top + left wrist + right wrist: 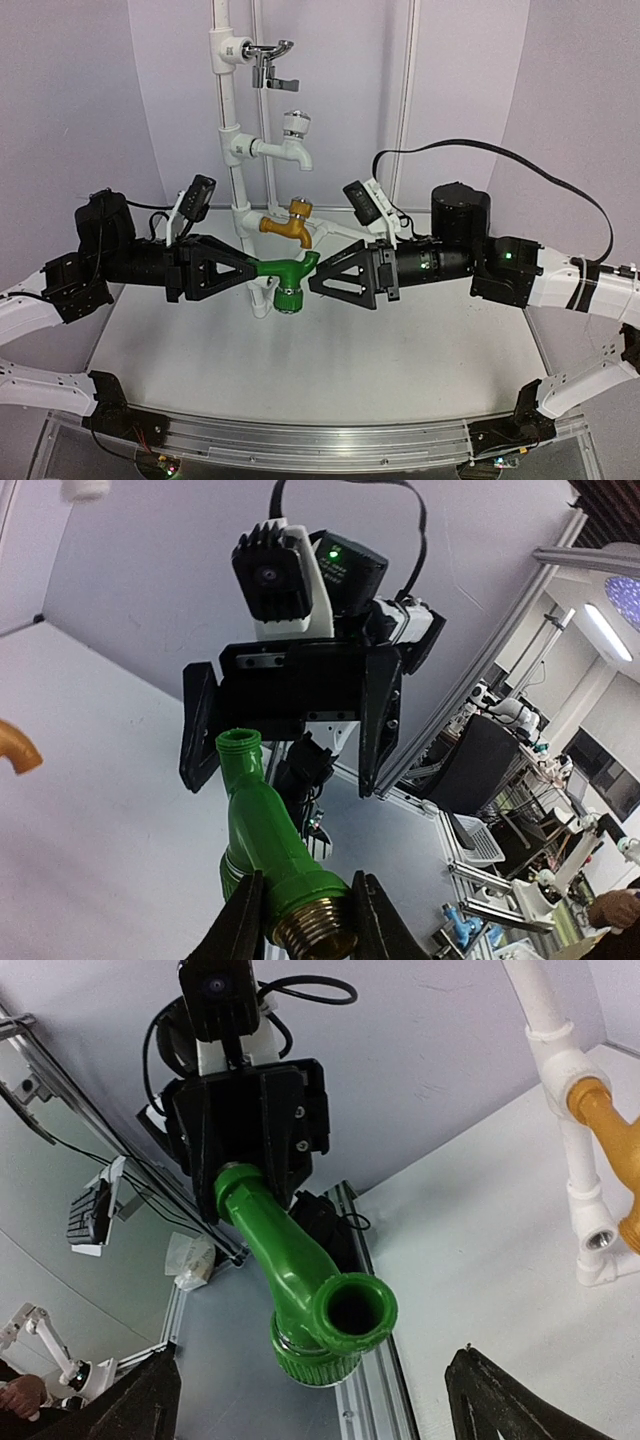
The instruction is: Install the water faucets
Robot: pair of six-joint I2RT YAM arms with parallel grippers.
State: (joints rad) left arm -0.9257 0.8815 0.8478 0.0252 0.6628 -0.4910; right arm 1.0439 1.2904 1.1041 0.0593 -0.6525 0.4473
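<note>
- The green tap [285, 270] is held in the air above the tabletop [330, 350]. Its long axis runs level, left to right, between the two arms. The threaded inlet points left, the open spout mouth points right, and the knob faces the near side.
- The left pincer [250, 268] is clamped narrowly on the tap's inlet end.
- The right pincer [316, 270] stands wide. The spout mouth sits between its spread fingers [130, 1400], with no contact visible.
- In all there are one green tap and two pincers.
- Farther back is one white pipe stand [228, 130] carrying three taps, one of each: brass-yellow tap [290, 226], white tap [290, 140] and chrome tap [270, 60].
</note>
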